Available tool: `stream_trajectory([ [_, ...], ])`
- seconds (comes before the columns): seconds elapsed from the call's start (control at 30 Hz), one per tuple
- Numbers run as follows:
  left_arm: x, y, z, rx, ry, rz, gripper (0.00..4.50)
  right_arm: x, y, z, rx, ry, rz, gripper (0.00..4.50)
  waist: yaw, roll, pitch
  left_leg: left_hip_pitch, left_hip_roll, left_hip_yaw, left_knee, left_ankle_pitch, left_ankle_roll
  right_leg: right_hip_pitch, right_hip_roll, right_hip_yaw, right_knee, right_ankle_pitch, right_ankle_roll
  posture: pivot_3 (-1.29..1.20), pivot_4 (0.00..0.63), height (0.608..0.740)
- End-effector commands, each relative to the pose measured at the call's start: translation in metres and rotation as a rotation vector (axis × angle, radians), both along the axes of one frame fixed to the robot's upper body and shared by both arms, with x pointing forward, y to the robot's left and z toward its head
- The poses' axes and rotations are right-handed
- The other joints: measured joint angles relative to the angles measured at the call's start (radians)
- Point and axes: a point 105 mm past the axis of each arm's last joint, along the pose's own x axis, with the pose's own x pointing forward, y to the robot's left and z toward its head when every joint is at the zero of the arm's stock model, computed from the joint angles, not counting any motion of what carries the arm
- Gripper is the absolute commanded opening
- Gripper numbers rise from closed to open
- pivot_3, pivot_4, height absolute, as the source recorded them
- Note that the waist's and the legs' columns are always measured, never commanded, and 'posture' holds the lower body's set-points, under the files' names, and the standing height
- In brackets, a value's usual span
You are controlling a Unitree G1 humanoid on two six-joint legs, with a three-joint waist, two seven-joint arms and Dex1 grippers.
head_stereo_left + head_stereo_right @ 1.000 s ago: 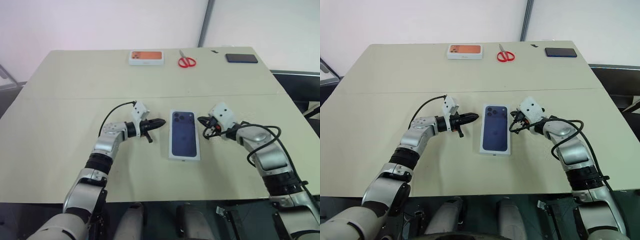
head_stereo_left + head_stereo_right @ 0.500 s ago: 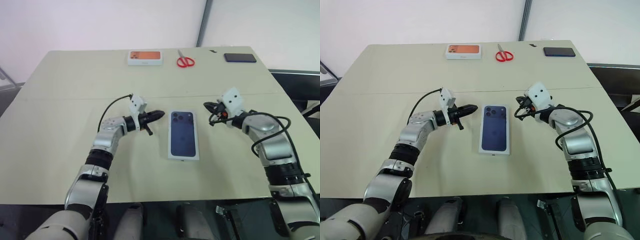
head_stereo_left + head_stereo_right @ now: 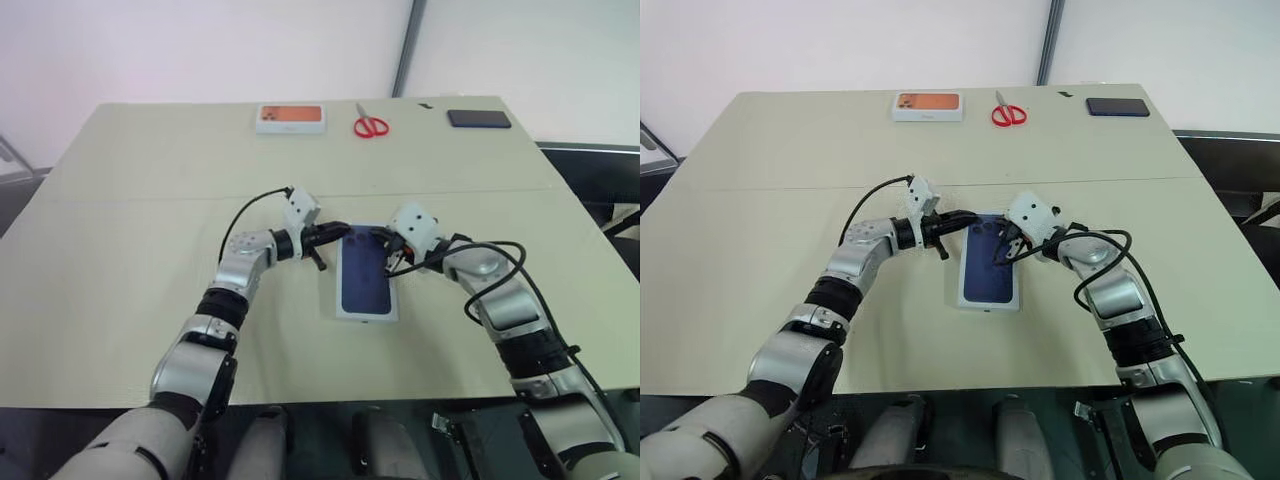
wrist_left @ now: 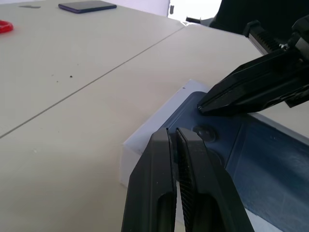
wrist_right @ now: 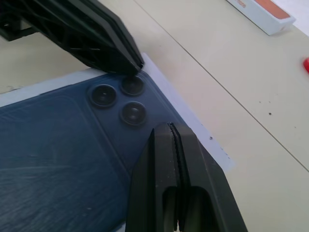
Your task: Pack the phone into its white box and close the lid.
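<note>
Near the middle of the tabletop lies the lid, flat, its printed dark blue phone picture facing up, with the camera cluster at the far corner on the robot's left. It appears to sit closed over the white box, whose tray I cannot tell apart from it; the phone itself is hidden.

Both pincers meet over the lid's far end. The left pincer comes in from the left, its two black fingers pressed together with nothing between them, tips at the far left corner beside the printed camera cluster. The right pincer comes in from the right, likewise pressed shut and empty, its tips over the far right part of the lid. In the left wrist view the left pincer tips sit over the lid's edge, and the right pincer's tips hang just beyond, near but apart. Whether either pincer touches the lid I cannot tell.

Along the far edge, well apart, lie a white box with an orange picture, red scissors and a dark slab.
</note>
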Motion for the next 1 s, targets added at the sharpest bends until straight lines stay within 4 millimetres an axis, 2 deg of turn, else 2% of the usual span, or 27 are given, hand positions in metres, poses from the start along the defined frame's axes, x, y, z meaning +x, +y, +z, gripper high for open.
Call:
stream_trajectory([
  [0.03, -0.005, 0.003, -0.023, 0.053, 0.061, -0.004, 0.27, -0.005, 0.002, -0.014, -0.021, 0.057, 0.01, 0.04, 0.0, 0.0, 0.0, 0.0, 0.0, 0.0, 0.0, 0.0, 0.0, 0.001, 0.0, 0.0, 0.0, 0.0, 0.0, 0.0, 0.15, 0.74],
  [0.23, 0.002, 0.013, 0.001, -0.063, 0.036, 0.047, 0.27, -0.007, -0.004, -0.001, 0.037, 0.034, -0.003, 0.04, 0.001, 0.0, -0.001, 0.0, 0.0, -0.001, 0.0, 0.0, 0.0, 0.0, 0.0, 0.0, 0.0, 0.0, 0.0, 0.0, 0.15, 0.74],
  [0.33, -0.012, 0.019, -0.004, -0.032, 0.049, -0.027, 0.27, -0.018, -0.002, 0.018, 0.148, 0.06, 0.048, 0.04, 0.0, 0.0, -0.001, -0.001, 0.0, -0.001, 0.0, 0.0, 0.0, -0.001, 0.0, 0.0, 0.0, 0.0, 0.0, 0.0, 0.15, 0.74],
  [0.4, -0.02, 0.024, -0.006, -0.02, 0.067, -0.06, 0.27, -0.024, -0.005, 0.022, 0.159, 0.078, 0.07, 0.04, -0.001, 0.001, -0.001, -0.002, 0.0, -0.001, 0.0, 0.0, 0.0, -0.002, 0.0, 0.0, 0.0, 0.0, 0.0, 0.0, 0.15, 0.74],
  [0.57, -0.036, 0.04, -0.014, 0.039, 0.101, -0.122, 0.27, -0.034, -0.021, 0.023, 0.164, 0.122, 0.067, 0.04, 0.001, 0.001, 0.0, -0.004, 0.0, -0.001, 0.0, 0.0, 0.0, -0.004, 0.0, 0.0, 0.001, 0.0, 0.0, 0.0, 0.15, 0.74],
  [0.6, -0.045, 0.039, -0.016, 0.043, 0.122, -0.167, 0.27, -0.037, -0.027, 0.02, 0.138, 0.131, 0.064, 0.04, 0.001, 0.001, 0.0, -0.004, 0.0, -0.001, 0.0, 0.0, 0.0, -0.004, 0.0, 0.0, 0.0, 0.0, 0.0, 0.0, 0.15, 0.74],
  [0.73, -0.06, 0.03, -0.021, 0.053, 0.148, -0.228, 0.27, -0.048, -0.041, 0.01, 0.099, 0.183, 0.069, 0.04, 0.005, 0.001, 0.0, -0.005, 0.0, -0.001, 0.0, 0.0, 0.0, -0.004, -0.001, 0.0, 0.0, 0.0, 0.0, 0.0, 0.15, 0.74],
  [0.9, -0.062, 0.019, -0.02, 0.03, 0.167, -0.239, 0.27, -0.062, -0.041, -0.002, 0.078, 0.242, 0.102, 0.04, 0.004, 0.001, 0.001, -0.005, 0.001, -0.001, 0.001, 0.0, 0.0, -0.004, -0.001, 0.0, 0.0, 0.0, 0.0, 0.0, 0.15, 0.74],
  [1.0, -0.063, 0.015, -0.022, 0.037, 0.169, -0.239, 0.27, -0.061, -0.04, 0.0, 0.084, 0.231, 0.095, 0.04, 0.004, 0.001, 0.001, -0.005, 0.001, -0.001, 0.001, 0.0, 0.0, -0.004, -0.001, 0.0, 0.0, 0.0, 0.0, 0.0, 0.15, 0.74],
])
